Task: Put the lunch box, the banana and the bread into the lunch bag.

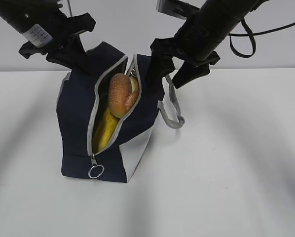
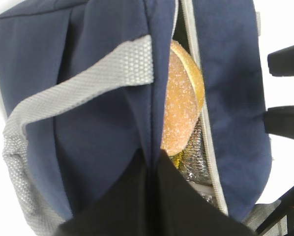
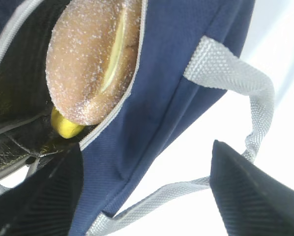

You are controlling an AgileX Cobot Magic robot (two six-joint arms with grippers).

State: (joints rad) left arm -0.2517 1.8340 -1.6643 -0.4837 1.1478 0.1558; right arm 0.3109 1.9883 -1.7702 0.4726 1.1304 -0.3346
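The navy lunch bag [image 1: 78,123] stands on the white table with its zipper open. The bread [image 1: 122,94] lies within the opening, and the banana [image 1: 105,132] lies below it inside. The lunch box does not show. My left gripper [image 1: 80,60] is shut on a fold of the bag's fabric at the left side of the opening; in the left wrist view [image 2: 155,158] the bread [image 2: 180,105] lies just beyond it. My right gripper [image 1: 174,73] is open, straddling the bag's right side and grey strap [image 3: 235,73]. The right wrist view shows the bread [image 3: 85,64] and the banana tip [image 3: 66,128].
The zipper's ring pull [image 1: 95,171] hangs at the bag's front bottom. The grey strap [image 1: 173,112] loops out to the bag's right. A black cable [image 1: 242,42] hangs from the right arm. The white table [image 1: 226,173] extends all round, with a pale wall behind.
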